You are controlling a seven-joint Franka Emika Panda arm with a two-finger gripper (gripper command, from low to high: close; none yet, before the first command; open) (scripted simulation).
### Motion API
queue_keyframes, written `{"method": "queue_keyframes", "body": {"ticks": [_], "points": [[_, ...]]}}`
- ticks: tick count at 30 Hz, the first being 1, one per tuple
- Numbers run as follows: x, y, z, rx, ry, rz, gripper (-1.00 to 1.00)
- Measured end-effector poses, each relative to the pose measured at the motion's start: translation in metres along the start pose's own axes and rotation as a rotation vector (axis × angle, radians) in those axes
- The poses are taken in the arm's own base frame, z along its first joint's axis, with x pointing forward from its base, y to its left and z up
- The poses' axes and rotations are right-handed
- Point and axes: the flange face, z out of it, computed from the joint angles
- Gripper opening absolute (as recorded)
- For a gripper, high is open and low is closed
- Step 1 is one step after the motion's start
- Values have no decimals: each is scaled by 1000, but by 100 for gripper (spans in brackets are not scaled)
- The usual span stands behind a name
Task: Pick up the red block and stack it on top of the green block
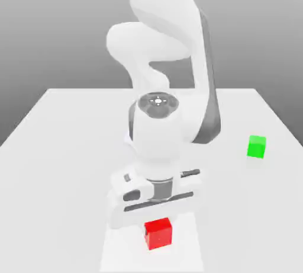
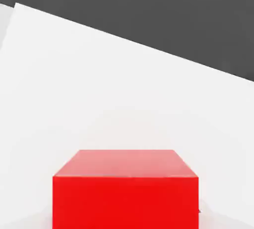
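The red block (image 1: 158, 233) is a bright red cube near the front of the white table (image 1: 59, 147), directly under the white hand of my gripper (image 1: 156, 208). The hand hangs low over it, touching or almost touching its top edge. In the hand view the red block (image 2: 126, 193) looms close, with its top face and one side face showing. The green block (image 1: 256, 147) is a smaller green cube standing alone on the table toward the exterior view's right, well apart from the hand. I cannot tell whether the red block rests on the table or is held.
The arm's white links (image 1: 160, 58) rise behind the hand at the table's middle. The table's far edge (image 2: 149, 44) shows in the hand view against a dark grey background. Bare table surface lies between the red and green blocks.
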Motion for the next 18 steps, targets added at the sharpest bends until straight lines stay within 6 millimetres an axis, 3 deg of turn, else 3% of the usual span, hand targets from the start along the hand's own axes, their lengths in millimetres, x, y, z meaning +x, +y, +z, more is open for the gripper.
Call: {"method": "queue_keyframes", "body": {"ticks": [4,5,6,9,12,15,18], "points": [[0,0,-41,0,0,0,-100],[-4,-4,-50,2,-1,-11,-100],[-17,-22,-55,7,-4,-61,-100],[-75,-82,-64,21,-13,-255,-100],[-137,-123,-71,30,-22,-430,-100],[-199,-149,-78,35,-28,-595,-100],[-256,-161,-83,34,-30,-740,-100]]}}
